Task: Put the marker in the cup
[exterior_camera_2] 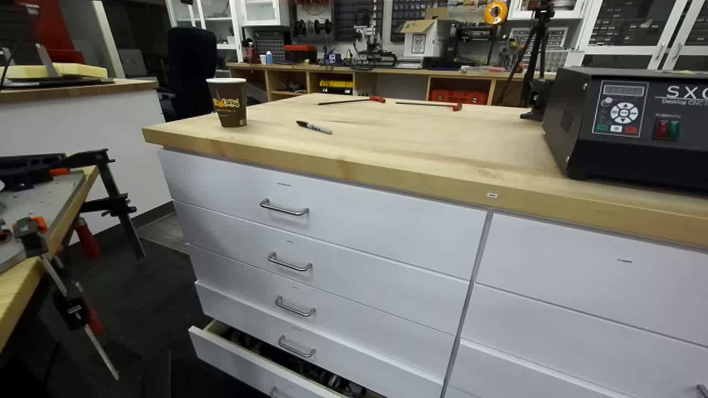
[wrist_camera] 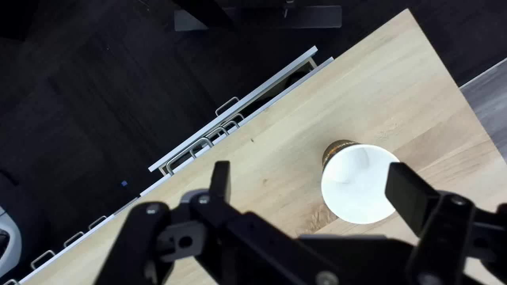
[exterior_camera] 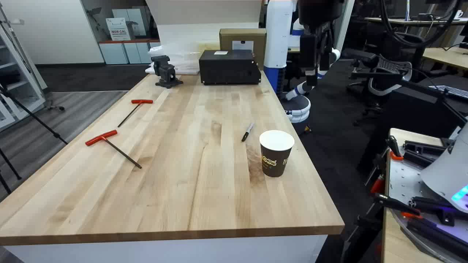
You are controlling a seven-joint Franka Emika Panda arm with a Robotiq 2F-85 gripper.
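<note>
The marker, with a black cap and pale grey body, lies flat on the wooden table in both exterior views (exterior_camera: 248, 132) (exterior_camera_2: 314, 127). It does not show in the wrist view. The paper cup, dark brown with a white rim, stands upright beside the marker in both exterior views (exterior_camera: 276, 157) (exterior_camera_2: 228, 105). In the wrist view I look down into the cup (wrist_camera: 358, 184), and its inside looks empty. My gripper is raised above table height in an exterior view (exterior_camera: 313, 75). In the wrist view the gripper (wrist_camera: 311, 180) has its fingers wide apart with nothing between them, well above the cup.
Two red-handled T tools (exterior_camera: 101, 137) (exterior_camera: 142, 101) lie on the table's far side from the arm. A black box (exterior_camera: 230, 67) and a small black vise (exterior_camera: 166, 72) stand at one end. The cup is near the table edge. A low drawer (exterior_camera_2: 243, 354) is pulled open.
</note>
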